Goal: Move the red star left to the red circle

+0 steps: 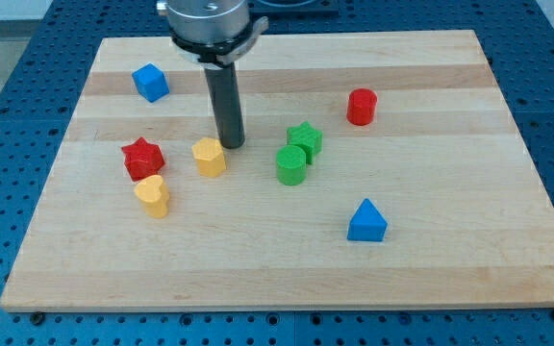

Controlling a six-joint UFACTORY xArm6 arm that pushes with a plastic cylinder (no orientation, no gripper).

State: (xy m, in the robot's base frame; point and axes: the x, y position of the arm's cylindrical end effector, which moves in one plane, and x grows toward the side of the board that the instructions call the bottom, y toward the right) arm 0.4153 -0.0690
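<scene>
The red star (143,158) lies on the wooden board at the view's left. The red circle, a short cylinder (361,106), stands far to the view's right, toward the top. My tip (231,145) rests on the board right of the red star, just above and right of a yellow pentagon-like block (209,157), which lies between the tip and the star. The tip is close to the yellow block; I cannot tell if they touch.
A yellow heart (152,195) lies just below the red star. A green star (304,139) and green cylinder (291,164) sit between the tip and the red circle. A blue cube (150,82) is at top left, a blue triangle (366,221) at lower right.
</scene>
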